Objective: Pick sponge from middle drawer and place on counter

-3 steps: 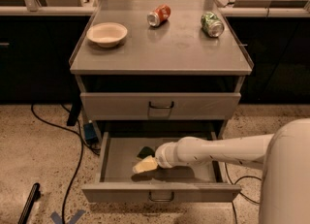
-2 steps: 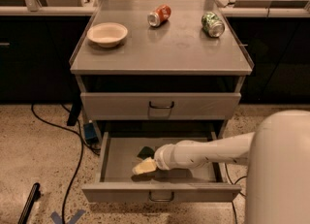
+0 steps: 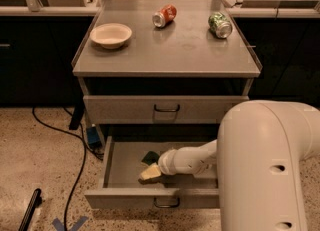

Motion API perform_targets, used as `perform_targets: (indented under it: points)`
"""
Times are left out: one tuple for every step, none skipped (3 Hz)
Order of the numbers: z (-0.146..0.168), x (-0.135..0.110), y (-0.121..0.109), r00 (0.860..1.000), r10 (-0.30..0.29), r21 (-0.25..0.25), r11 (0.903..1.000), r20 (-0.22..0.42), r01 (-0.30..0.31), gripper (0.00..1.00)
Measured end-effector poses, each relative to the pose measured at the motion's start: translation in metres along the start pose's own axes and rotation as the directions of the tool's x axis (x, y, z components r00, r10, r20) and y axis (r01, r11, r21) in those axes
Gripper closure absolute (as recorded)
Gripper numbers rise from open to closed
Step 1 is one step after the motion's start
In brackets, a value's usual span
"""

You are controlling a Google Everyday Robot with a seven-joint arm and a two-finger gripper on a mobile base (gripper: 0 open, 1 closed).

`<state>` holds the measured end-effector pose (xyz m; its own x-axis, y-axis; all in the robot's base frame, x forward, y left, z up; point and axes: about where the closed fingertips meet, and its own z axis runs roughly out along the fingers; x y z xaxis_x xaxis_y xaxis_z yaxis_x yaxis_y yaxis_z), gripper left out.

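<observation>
Down inside the middle drawer (image 3: 150,198), the outstretched arm (image 3: 194,159) holds its gripper (image 3: 156,168) at the sponge (image 3: 149,174), fully open.

The gripper (image 3: 151,171) sits low inside the open middle drawer (image 3: 125,197), on a white arm (image 3: 192,160) reaching in from its right. The sponge (image 3: 150,157) lies just beyond its tip, dark face up. Well above and behind it, the counter (image 3: 170,52) bears a bowl (image 3: 111,35), a red can (image 3: 164,15) and a green can (image 3: 220,25), both on their sides
</observation>
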<state>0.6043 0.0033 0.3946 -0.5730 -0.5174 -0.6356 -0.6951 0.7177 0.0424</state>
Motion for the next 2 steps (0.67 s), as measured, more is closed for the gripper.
perform_targets:
  points:
    - [0.007, 0.011, -0.016, 1.000, 0.009, 0.021, 0.9997, -0.002, -0.009, 0.00]
    - [0.008, 0.022, -0.032, 0.998, 0.054, 0.036, 0.9979, 0.010, -0.055, 0.00]
